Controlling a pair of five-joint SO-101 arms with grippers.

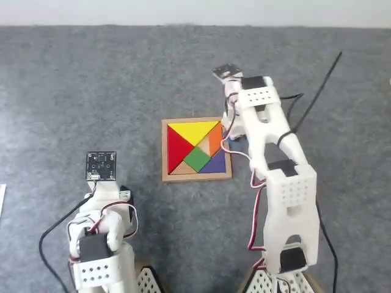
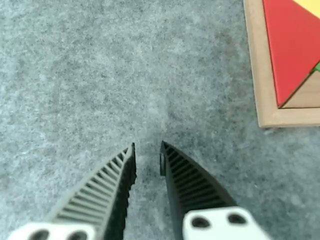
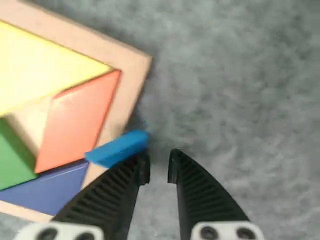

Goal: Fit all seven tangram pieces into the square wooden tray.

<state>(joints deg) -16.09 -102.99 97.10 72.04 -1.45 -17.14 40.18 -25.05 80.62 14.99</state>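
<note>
Crosswise, blue piece (image 3: 116,148) over tray rim (image 3: 134,87)

Robotics lab bench, by the look of it. Grey felt covers the counter (image 1: 73,79); left arm (image 1: 101,238) and right arm (image 1: 287,183) trail bare cables (image 1: 317,91), pale wall (image 1: 183,11) behind.

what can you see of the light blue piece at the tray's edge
The light blue piece is small, flat and matte, its full outline hard to make out. It is not seated: it lies tilted across the rim of the wooden tray, beside the orange piece and the dark blue piece. The right end effector sits right next to it, slightly open, not around it; contact is unclear.
</note>
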